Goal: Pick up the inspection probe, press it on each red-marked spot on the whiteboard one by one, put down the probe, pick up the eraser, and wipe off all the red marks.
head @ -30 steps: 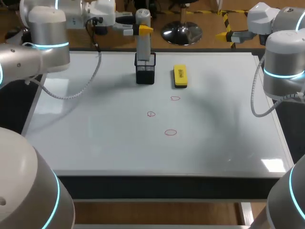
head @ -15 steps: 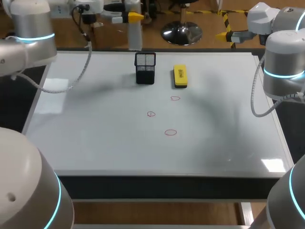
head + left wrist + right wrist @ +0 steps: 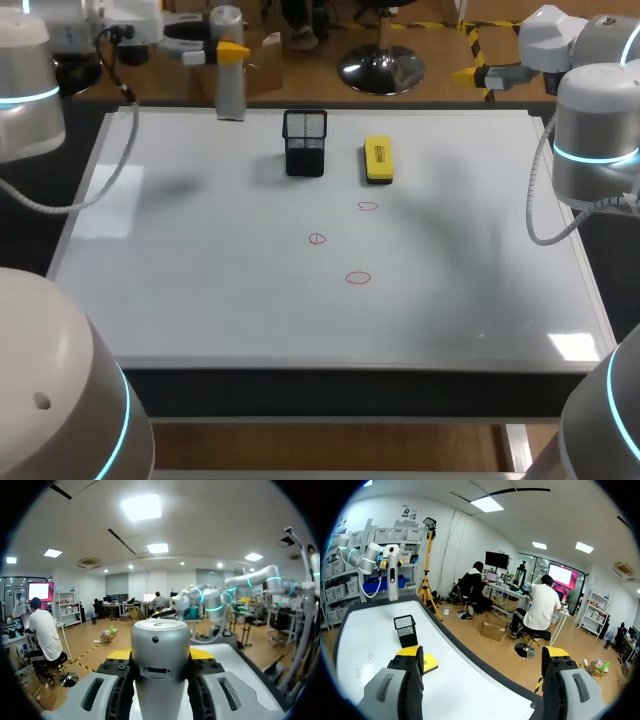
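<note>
The inspection probe, a grey cylinder, hangs upright above the whiteboard's far left edge, with my left gripper shut on it. In the left wrist view the probe fills the space between the yellow tips. The black mesh holder stands without it at the back middle, and the yellow eraser lies to its right. Three red circles mark the board's middle. My right gripper hovers open beyond the far right corner; its own view shows the holder and eraser ahead.
The whiteboard covers nearly the whole table, and its dark frame runs along the near edge. Only the holder and the eraser stand on it, both near the far edge.
My left arm has lifted the probe out of the black holder and carried it left, toward the board's far left corner. The right arm has not moved.
</note>
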